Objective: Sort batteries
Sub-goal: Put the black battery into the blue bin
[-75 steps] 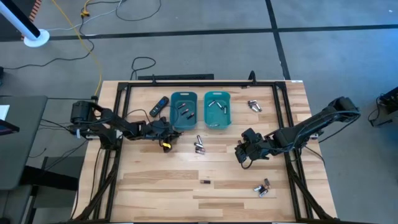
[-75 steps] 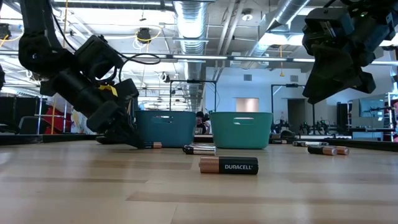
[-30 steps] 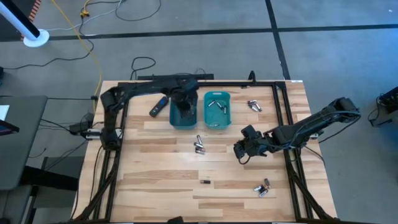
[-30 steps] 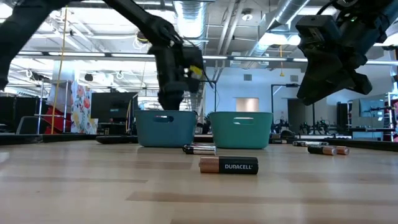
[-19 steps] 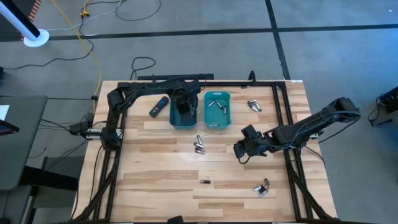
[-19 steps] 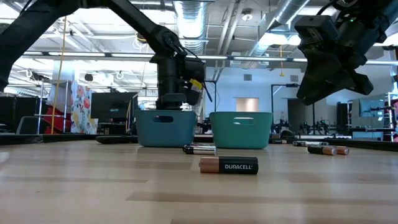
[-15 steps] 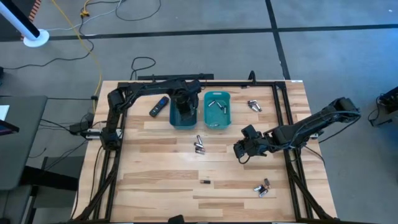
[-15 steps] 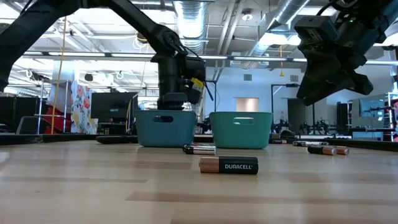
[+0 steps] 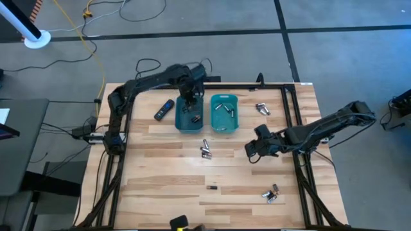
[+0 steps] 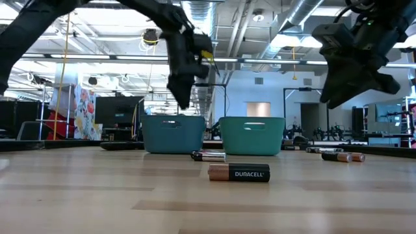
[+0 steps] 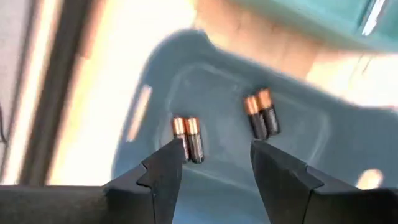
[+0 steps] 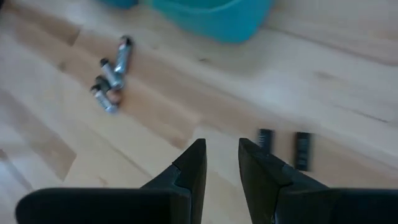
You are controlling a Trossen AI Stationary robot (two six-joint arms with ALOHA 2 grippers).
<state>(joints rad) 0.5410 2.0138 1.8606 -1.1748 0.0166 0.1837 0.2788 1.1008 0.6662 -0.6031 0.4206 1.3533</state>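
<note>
Loose batteries (image 9: 207, 151) lie at table (image 9: 160, 192) centre, more at 5 o'clock, single cell near front. Right gripper (image 9: 252, 153) hovers at 3 o'clock, fingers slightly apart, empty. Left gripper (image 9: 191, 102) above blue bin (image 9: 180, 123) at 12 o'clock, fingers spread, empty; copper-tipped cells (image 11: 189, 138) inside bin.

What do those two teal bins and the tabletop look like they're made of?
The bins, a darker teal one and a lighter teal one, look like moulded plastic: smooth matte walls, rounded corners, uniform colour. The tabletop looks like wood, probably butcher-block planks: pale strips with visible grain and joints and a slight sheen. I can't confirm either.
</note>
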